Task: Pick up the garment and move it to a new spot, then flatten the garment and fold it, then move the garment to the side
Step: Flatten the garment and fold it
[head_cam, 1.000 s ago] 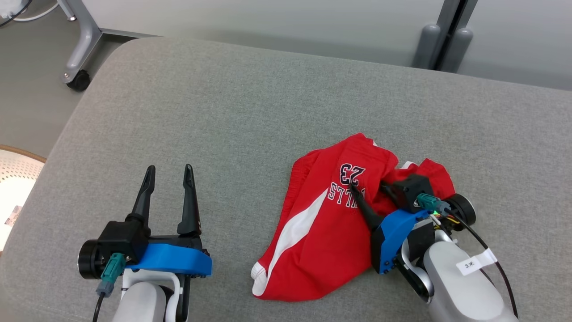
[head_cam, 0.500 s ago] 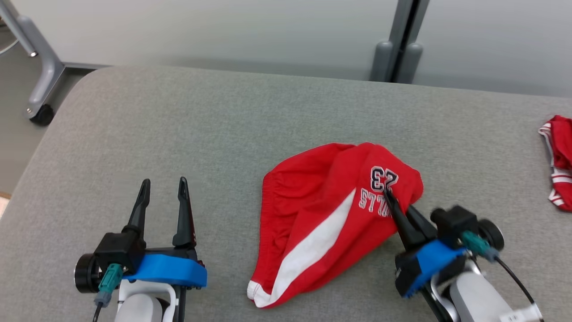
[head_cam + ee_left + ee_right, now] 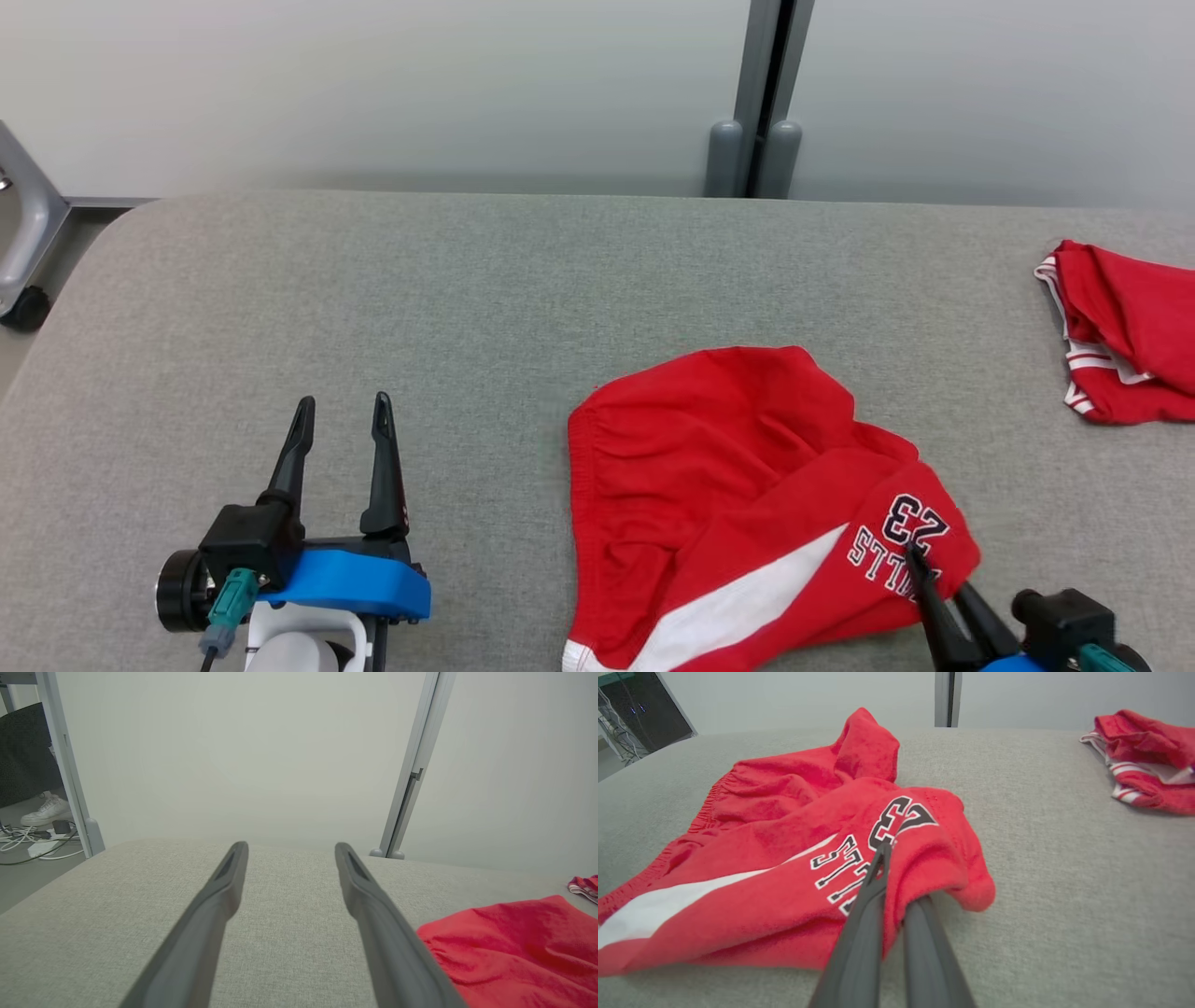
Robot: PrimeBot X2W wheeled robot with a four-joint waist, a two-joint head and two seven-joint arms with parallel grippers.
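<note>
The shorts (image 3: 738, 467) are being pinched at the lettered fold by the clenched right tool (image 3: 913, 560), lying rumpled toward the desk's (image 3: 448, 280) near edge. Soft, light cloth, probably better taken at the waistband (image 3: 574, 467). The left tool (image 3: 341, 411) is hovering released.

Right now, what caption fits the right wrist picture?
Right claw shut on crumpled red fabric shorts on a flat grey table top.
</note>
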